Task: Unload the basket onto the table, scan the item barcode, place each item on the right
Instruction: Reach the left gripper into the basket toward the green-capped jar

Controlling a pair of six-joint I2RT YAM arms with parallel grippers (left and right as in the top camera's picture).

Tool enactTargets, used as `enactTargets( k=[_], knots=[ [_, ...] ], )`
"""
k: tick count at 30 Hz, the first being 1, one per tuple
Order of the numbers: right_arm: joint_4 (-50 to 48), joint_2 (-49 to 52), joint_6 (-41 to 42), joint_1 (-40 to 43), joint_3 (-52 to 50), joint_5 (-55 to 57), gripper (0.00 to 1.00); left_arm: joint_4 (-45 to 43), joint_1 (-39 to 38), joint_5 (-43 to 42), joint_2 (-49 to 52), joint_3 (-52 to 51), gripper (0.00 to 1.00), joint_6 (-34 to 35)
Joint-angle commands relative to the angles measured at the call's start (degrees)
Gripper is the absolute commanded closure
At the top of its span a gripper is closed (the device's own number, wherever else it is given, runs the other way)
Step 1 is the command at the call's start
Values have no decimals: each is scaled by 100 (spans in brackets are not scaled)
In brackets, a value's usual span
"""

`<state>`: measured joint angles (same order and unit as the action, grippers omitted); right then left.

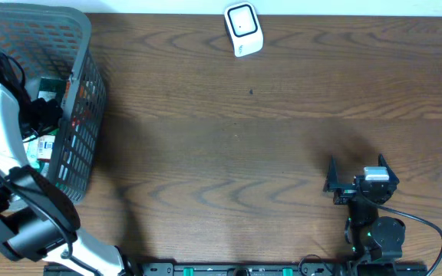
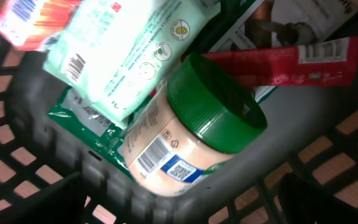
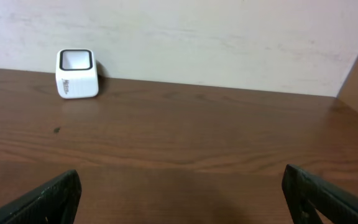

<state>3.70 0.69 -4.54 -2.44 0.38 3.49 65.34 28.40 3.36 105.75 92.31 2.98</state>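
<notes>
The white barcode scanner (image 1: 242, 29) stands at the table's far edge, and shows small in the right wrist view too (image 3: 76, 73). Items lie in the grey basket (image 1: 83, 46) at the far left. Closest is a jar (image 2: 166, 143) with a green lid (image 2: 219, 102), lying tilted with its barcode label facing up. My left gripper (image 2: 182, 208) hangs open inside the basket's walls (image 2: 241, 180), over the jar, touching nothing. From overhead the left gripper (image 1: 46, 113) is plainly visible inside the basket. My right gripper (image 1: 355, 180) rests open and empty near the front right.
Around the jar lie a mint-green wipes pack (image 2: 126, 56), a red pouch (image 2: 291, 62), a green packet (image 2: 82, 121) and a red-and-white pack (image 2: 27, 18). A pale wall (image 3: 229, 43) rises behind the table.
</notes>
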Motion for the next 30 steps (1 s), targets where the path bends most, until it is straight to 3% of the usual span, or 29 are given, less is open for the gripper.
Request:
enactTargets(
  k=[1, 24, 30],
  knots=[
    [20, -31, 85, 20, -7, 55, 1, 11, 20, 9, 240, -33, 2, 52],
    [17, -31, 85, 20, -7, 55, 1, -249, 31, 9, 1082, -39, 2, 50],
    [17, -31, 85, 20, -7, 55, 1, -313, 31, 9, 1082, -39, 14, 55]
  ],
)
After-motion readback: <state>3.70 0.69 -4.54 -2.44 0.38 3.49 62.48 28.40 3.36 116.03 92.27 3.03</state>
